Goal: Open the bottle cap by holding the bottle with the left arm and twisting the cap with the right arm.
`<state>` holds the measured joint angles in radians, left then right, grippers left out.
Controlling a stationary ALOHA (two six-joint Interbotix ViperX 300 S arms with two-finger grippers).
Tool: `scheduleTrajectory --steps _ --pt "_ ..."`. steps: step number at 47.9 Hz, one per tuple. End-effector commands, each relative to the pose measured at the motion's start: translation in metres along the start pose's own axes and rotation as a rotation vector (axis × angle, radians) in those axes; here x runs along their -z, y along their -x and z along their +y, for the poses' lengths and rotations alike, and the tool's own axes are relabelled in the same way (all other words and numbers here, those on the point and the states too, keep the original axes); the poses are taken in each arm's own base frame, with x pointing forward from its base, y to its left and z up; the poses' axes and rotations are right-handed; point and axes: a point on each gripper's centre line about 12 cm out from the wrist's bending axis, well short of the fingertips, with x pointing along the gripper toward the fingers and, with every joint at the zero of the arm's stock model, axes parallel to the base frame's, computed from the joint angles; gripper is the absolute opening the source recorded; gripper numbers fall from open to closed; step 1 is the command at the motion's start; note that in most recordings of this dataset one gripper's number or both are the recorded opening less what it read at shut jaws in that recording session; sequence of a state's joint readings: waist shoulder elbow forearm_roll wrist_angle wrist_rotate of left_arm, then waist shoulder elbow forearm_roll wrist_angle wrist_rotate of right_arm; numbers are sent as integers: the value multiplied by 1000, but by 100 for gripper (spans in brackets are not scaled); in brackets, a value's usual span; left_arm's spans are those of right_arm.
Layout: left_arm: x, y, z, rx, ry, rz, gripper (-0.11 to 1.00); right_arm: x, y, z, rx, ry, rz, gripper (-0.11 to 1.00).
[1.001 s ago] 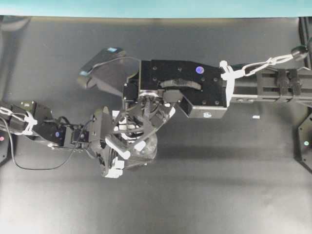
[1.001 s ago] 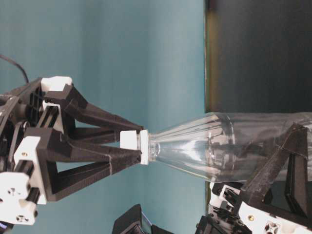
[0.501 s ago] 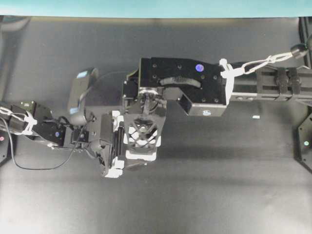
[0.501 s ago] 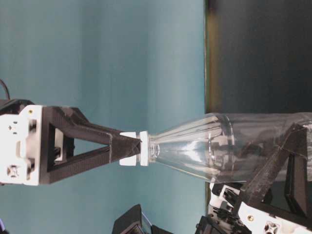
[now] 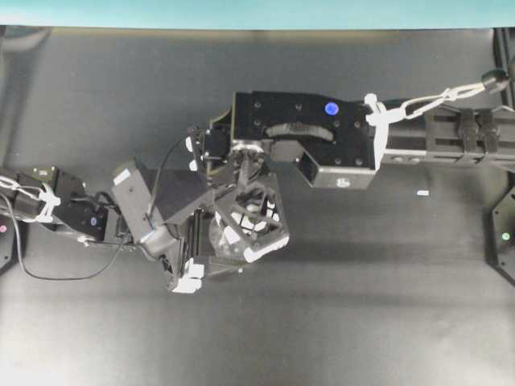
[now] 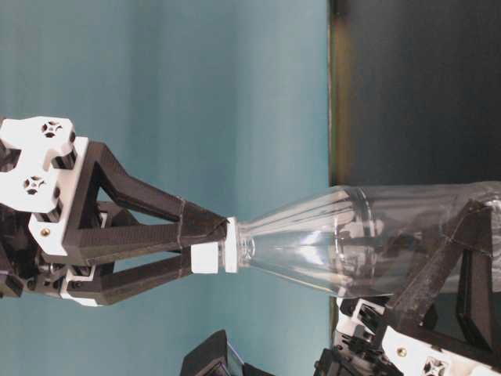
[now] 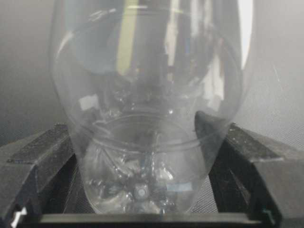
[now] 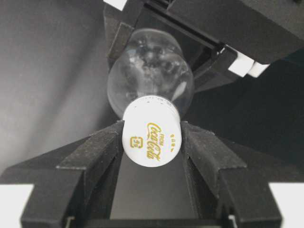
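The bottle (image 6: 368,235) stands gripped at both ends.
The left gripper (image 7: 147,156) clamps its body; the right gripper (image 8: 152,137) pinches the bottle cap (image 8: 152,137) (white, gold lettering).

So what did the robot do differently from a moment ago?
The right gripper turned around the bottle cap while staying clamped on it: in the overhead view its fingers and wrist camera swung round to a new angle. The left gripper kept holding the bottle in the same spot, upright. The cap is still on the neck, and the small white scrap on the table hasn't moved.
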<state>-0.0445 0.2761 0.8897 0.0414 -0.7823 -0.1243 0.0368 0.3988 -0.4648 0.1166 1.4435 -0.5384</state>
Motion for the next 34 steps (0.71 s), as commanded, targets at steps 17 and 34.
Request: scheduleTrajectory --steps 17,34 --pt "2 -3 -6 14 -8 29 84 3 6 -12 35 -14 -28 38" --pt "2 -5 -5 11 -7 41 84 5 5 -12 33 -42 -23 38"
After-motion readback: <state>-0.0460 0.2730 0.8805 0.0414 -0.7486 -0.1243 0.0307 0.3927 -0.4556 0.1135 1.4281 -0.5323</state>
